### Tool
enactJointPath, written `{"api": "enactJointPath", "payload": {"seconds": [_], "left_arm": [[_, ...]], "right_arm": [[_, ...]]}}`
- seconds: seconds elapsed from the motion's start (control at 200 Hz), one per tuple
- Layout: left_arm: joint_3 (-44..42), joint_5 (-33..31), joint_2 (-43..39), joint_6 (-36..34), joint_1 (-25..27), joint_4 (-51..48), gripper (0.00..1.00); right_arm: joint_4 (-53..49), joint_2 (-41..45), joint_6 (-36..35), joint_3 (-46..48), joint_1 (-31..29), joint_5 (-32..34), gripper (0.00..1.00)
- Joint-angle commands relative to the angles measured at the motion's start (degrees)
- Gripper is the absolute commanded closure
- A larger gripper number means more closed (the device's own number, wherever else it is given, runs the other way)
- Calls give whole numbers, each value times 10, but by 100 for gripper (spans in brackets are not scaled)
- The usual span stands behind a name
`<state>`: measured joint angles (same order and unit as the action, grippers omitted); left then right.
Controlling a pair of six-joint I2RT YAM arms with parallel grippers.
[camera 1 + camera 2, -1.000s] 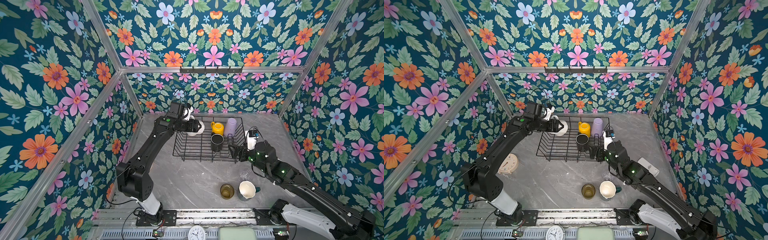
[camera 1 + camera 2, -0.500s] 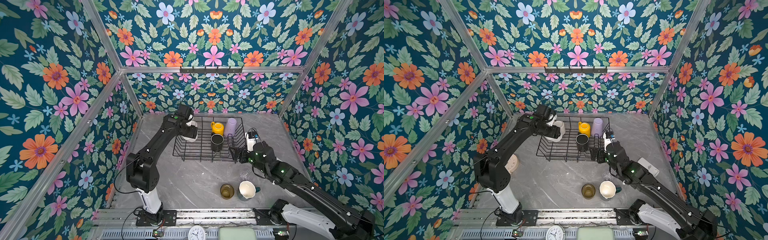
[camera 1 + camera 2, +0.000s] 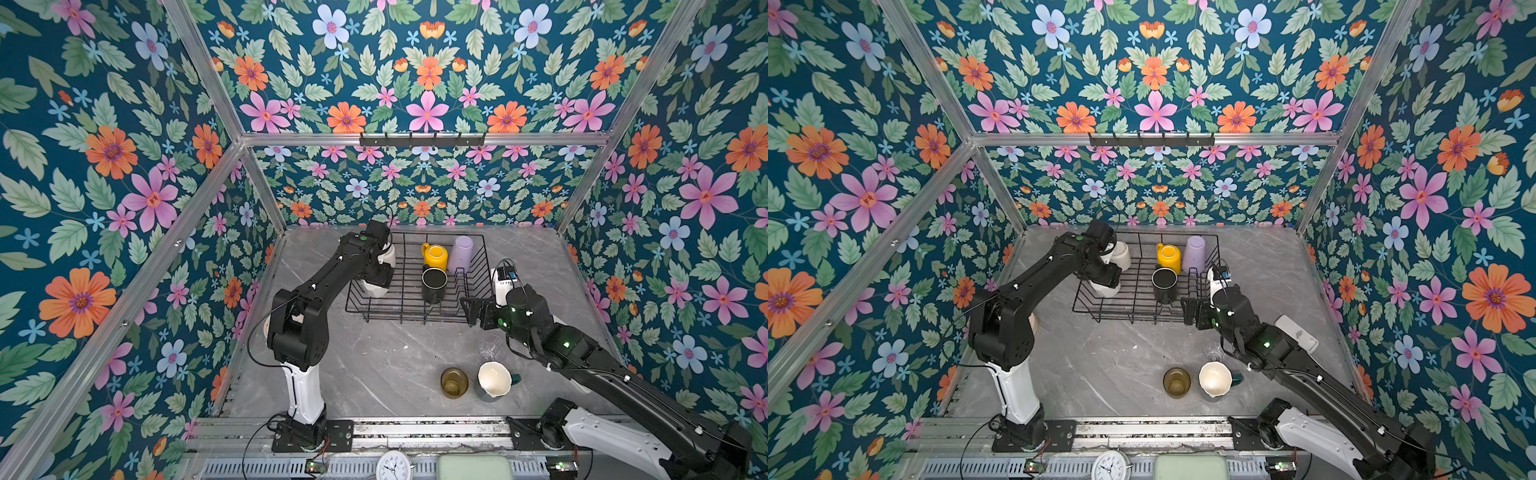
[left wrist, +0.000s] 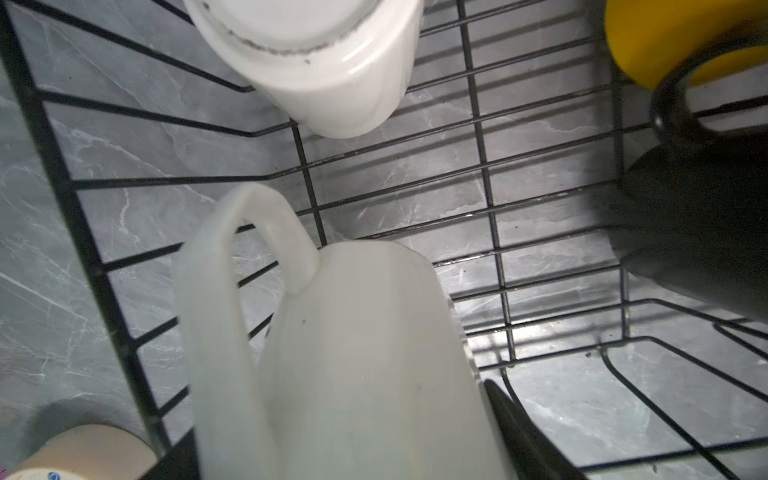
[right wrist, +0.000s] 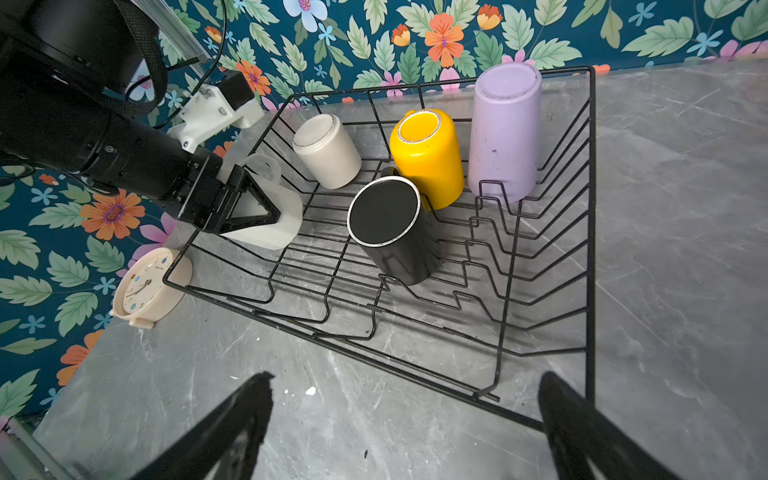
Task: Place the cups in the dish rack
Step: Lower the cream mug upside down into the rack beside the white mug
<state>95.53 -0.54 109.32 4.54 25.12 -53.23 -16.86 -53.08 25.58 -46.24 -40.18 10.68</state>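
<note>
While five cups [image 5: 384, 216] occupy the dish rack [image 5: 590, 208], three sit outside.

The tumbler [image 3: 461, 254] stood in the dish rack's [image 3: 405, 299] back right corner; on the desk [image 3: 374, 365] before it, a glass [image 3: 454, 382] sat left of a mug [image 3: 493, 379].

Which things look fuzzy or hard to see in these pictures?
Left wrist view: the white mug held by the left gripper looks soft, close to the lens; right wrist view: the fingers of the right gripper are blurry, the dish rack sharp; in a top view the clear glass nearly vanishes against the table.
</note>
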Motion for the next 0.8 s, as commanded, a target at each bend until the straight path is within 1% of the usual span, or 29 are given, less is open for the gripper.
{"api": "enactJointPath", "payload": {"seconds": [0.0,0.255,0.325,0.395,0.5,0.56,0.61,0.695,0.795], "left_arm": [[2,-16,8,-3,-1,12,100],[4,-20,43,-1,0,24,100],[4,-22,48,0,-1,25,96],[2,-27,52,2,-1,27,90],[2,-31,56,4,-1,28,74],[1,-32,57,5,-1,28,60],[1,-32,57,6,0,29,52],[1,-35,56,5,-1,29,33],[-1,-42,53,4,-1,31,23]], "right_arm": [[-4,2,10,2,-1,1,1],[-3,-1,14,5,0,-4,1],[-3,-2,15,5,0,-4,1],[-2,-3,16,7,0,-5,1],[-3,-4,17,8,-1,-6,1],[-3,-4,17,8,0,-6,1],[-3,-4,17,8,0,-6,1],[-2,-5,17,8,0,-6,1],[-3,-5,17,8,0,-7,1]]}}
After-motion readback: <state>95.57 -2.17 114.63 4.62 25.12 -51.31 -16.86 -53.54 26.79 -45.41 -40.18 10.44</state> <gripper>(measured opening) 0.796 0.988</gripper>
